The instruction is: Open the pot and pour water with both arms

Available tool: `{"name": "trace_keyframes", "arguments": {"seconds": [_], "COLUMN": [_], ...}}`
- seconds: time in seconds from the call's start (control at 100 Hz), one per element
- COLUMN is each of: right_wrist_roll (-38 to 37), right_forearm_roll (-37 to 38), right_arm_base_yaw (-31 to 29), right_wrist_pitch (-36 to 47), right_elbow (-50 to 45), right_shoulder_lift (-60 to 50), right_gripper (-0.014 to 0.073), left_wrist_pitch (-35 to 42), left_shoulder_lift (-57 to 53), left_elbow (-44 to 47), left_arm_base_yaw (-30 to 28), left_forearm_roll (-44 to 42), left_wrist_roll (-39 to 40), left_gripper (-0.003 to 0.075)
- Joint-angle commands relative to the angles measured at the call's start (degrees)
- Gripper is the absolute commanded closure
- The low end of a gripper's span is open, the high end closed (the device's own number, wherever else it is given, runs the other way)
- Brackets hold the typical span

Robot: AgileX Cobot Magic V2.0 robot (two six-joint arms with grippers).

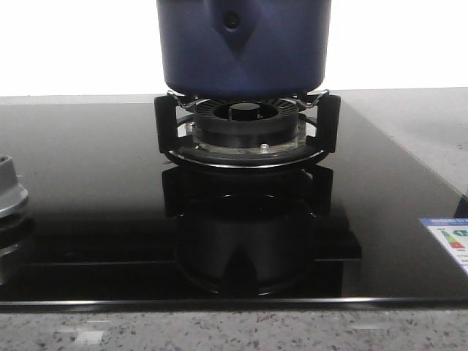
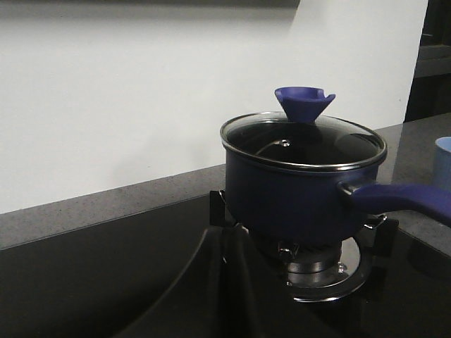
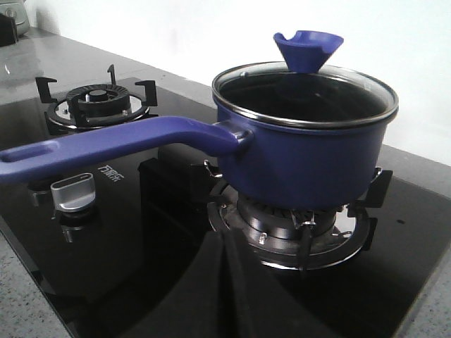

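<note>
The dark navy pot (image 1: 245, 51) stands on the centre gas burner (image 1: 245, 135); only its lower body shows in the front view. In the wrist views the pot (image 2: 296, 193) (image 3: 310, 165) carries a glass lid (image 3: 304, 95) with a blue funnel-shaped knob (image 3: 308, 48). Its long blue handle (image 3: 120, 144) sticks out sideways. My left gripper (image 2: 227, 236) hovers low beside the burner, fingers pressed together on nothing. My right gripper (image 3: 225, 243) sits shut and empty in front of the burner, below the handle's root. Neither arm shows in the front view.
The black glass cooktop (image 1: 88, 219) lies in a grey stone counter (image 1: 234, 329). A second burner (image 3: 99, 102) and a silver control knob (image 3: 74, 191) are past the handle. A pale blue vessel (image 2: 444, 158) stands to the right of the pot. An energy label (image 1: 450, 241) is stuck at the right.
</note>
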State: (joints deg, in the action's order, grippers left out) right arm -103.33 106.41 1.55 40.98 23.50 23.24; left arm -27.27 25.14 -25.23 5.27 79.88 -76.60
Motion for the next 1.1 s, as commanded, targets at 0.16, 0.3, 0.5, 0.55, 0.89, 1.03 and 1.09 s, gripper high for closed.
{"name": "trace_keyframes", "arguments": {"seconds": [0.16,0.3,0.5,0.55,0.89,1.03,1.09], "right_wrist_roll": [0.1,0.1,0.1,0.1,0.1,0.1,0.1], "right_forearm_roll": [1.3,1.3,1.3,1.3,1.3,1.3,1.3], "right_arm_base_yaw": [0.1,0.1,0.1,0.1,0.1,0.1,0.1], "right_wrist_pitch": [-1.3,-1.3,-1.3,-1.3,-1.4,-1.4,-1.4], "right_elbow": [1.5,1.5,1.5,1.5,1.5,1.5,1.5], "right_shoulder_lift": [0.2,0.2,0.2,0.2,0.2,0.2,0.2], "right_gripper": [0.0658,0.0658,0.0658,0.0658,0.0658,0.0658,0.0658], "left_wrist_pitch": [1.1,1.1,1.1,1.3,12.8,15.2,15.2], "left_shoulder_lift": [-0.2,-0.2,-0.2,-0.2,-0.2,-0.2,-0.8], "left_elbow": [-1.2,-1.2,-1.2,-1.2,-1.2,-1.1,-0.2], "left_arm_base_yaw": [0.0,0.0,0.0,0.0,0.0,0.0,0.0], "left_forearm_roll": [3.4,3.4,2.9,2.7,-10.4,-50.3,-66.5], "left_wrist_roll": [0.5,0.5,0.5,0.5,9.0,47.4,61.2], "left_gripper": [0.0741,0.0741,0.0741,0.0741,0.0740,0.0741,0.0741]}}
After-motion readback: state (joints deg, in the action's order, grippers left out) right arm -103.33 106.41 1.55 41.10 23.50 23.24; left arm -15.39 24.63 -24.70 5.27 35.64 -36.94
